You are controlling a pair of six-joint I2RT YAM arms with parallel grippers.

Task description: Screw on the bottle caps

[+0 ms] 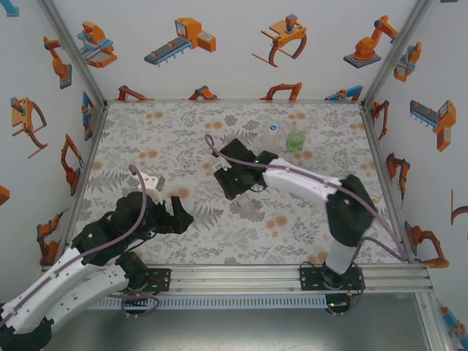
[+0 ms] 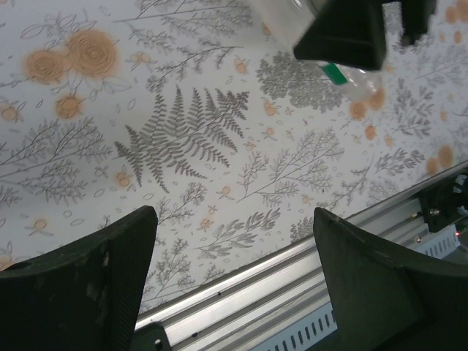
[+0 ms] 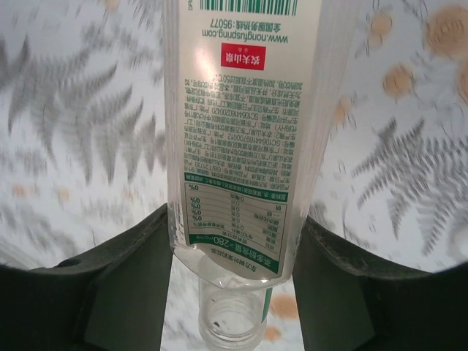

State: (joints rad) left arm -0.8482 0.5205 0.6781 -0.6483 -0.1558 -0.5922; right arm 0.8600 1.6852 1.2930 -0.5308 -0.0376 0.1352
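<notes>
Right wrist view: right gripper (image 3: 232, 245) has the labelled bottle (image 3: 241, 139) between its jaws, both pads against the shoulder just above the neck (image 3: 230, 325). Reads as a grip, not a hover. Neck is open, with no cap on it, and points out past the jaws. The bottle's long axis runs across the gripper's own line.

Top external view: right gripper (image 1: 241, 181) sits over the middle of the worktop (image 1: 146, 139), and the bottle's mouth end faces the near edge.

Left wrist view: the same neck (image 2: 358, 84) pokes out under the right jaws, up and to the right of the left gripper (image 2: 232, 241), slanting down toward the near rail (image 2: 292, 278). Left jaws are wide, nothing between them.

Left gripper (image 1: 179, 212) waits toward the near-left corner, well apart from the bottle, with bare worktop between them. The open mouth lies to its right and a little farther in. It is the free arm.

Near the far edge, right of centre, a clear bottle (image 1: 273, 139) stands with what looks like a bluish cap (image 1: 273, 129). A clear cup with something green in it is just beside it.

Judgement: the cap has to come in along the bottle's axis from the near side. Where that cap lies, cannot tell.
</notes>
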